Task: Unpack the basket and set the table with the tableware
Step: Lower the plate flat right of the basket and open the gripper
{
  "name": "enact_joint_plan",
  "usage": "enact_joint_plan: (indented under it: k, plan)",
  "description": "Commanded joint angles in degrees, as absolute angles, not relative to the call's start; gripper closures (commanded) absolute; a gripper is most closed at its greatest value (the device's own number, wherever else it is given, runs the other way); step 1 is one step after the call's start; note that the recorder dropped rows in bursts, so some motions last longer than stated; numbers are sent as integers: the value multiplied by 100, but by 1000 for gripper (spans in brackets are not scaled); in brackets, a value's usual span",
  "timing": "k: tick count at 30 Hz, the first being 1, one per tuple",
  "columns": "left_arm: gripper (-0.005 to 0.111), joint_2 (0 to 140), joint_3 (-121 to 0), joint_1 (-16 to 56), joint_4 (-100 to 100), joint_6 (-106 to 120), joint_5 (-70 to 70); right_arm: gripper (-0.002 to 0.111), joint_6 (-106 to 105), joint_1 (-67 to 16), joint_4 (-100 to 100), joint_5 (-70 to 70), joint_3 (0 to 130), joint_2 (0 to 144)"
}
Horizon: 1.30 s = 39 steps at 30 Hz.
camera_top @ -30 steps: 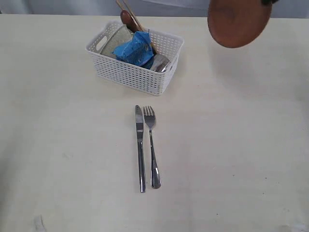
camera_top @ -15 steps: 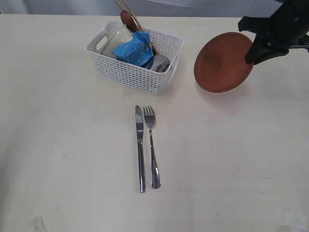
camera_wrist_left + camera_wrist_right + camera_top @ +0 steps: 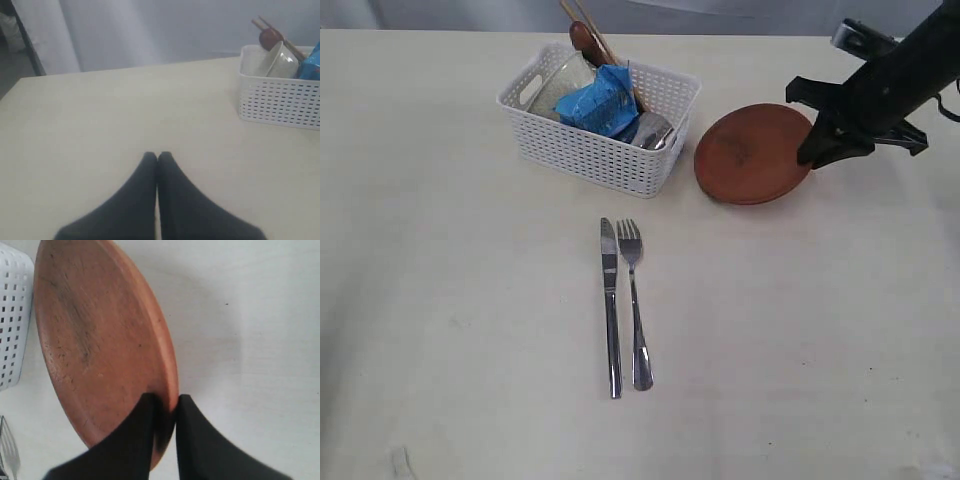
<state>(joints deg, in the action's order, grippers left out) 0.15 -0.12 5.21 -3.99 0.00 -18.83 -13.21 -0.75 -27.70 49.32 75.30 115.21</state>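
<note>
- Brown plate (image 3: 752,155) sits upper right in the exterior view, just right of the basket (image 3: 582,150), low over the table (image 3: 800,330); contact I cannot tell.
- My right pincer (image 3: 817,152) grasps its right rim, jaws narrowly parted, one finger on each face.
- My left pincer (image 3: 157,158) is clenched tight, holding nothing.

We find the table (image 3: 440,330) open across its whole left side and along the near edge. The knife (image 3: 610,310) and fork (image 3: 636,320) lie side by side mid-table, well apart from the basket (image 3: 582,152). The plate (image 3: 748,158) is just beside the basket's right wall, with only a narrow gap between. The right gripper (image 3: 810,150), clamped on the plate's rim, blocks the far right. A bag (image 3: 600,100) and chopsticks (image 3: 578,16) crowd the basket's top.
</note>
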Motion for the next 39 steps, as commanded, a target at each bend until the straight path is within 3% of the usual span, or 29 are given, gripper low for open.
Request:
enact_joint_plan:
  k: [1,15,17,19,20,39]
  plan:
    - [107,0,0,508,-428,0,-1842,108,-1392,-13,-2520,4851,7525,11556]
    - [107,0,0,508,-428,0,-1842,107,-1144,-13,-2022,5283,7525,11569]
    - [107,0,0,508,-428,0,-1842,92,-1155,-13,-2059,5294,7525,11569]
    - [107,0,0,508,-428,0,-1842,67,-1067,-28,-2113,5294,7525,11569]
    - [107,0,0,508,-428,0,-1842,65,-1077,-28,-2127,5317,7525,11569]
    - [107,0,0,508,-428,0,-1842,66,-600,-242,-1524,4582,7525,11730]
